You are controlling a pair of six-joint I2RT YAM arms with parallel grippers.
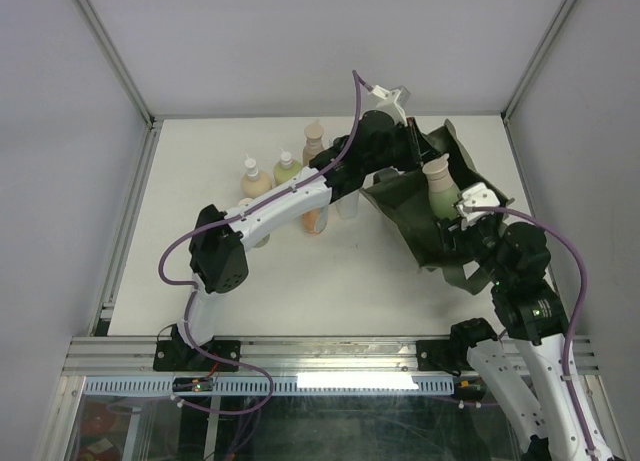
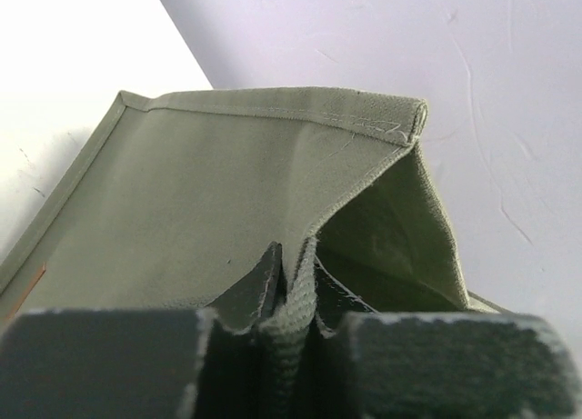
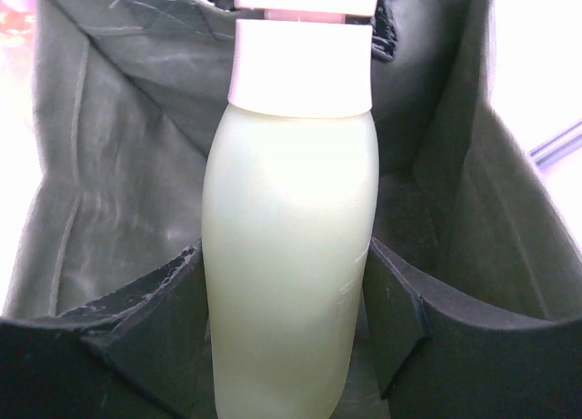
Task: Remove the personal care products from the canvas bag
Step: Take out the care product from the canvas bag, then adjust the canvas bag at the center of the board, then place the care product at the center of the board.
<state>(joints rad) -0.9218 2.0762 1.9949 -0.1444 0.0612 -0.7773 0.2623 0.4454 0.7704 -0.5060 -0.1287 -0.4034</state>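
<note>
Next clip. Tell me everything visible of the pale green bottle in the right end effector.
The bottle is smooth, matte, pale yellow-green plastic with rounded shoulders and a wide, paler pinkish-beige cap, fitted on. No damage shows. Cap uppermost, it is clamped at its lower body between the black fingers of the right end effector, within the open mouth of the olive canvas bag, whose walls surround it. Its base is hidden.

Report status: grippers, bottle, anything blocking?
Left gripper shut on canvas bag fabric. Right gripper shut on yellow-green bottle, inside the bag mouth. Bag walls close on both sides.
</note>
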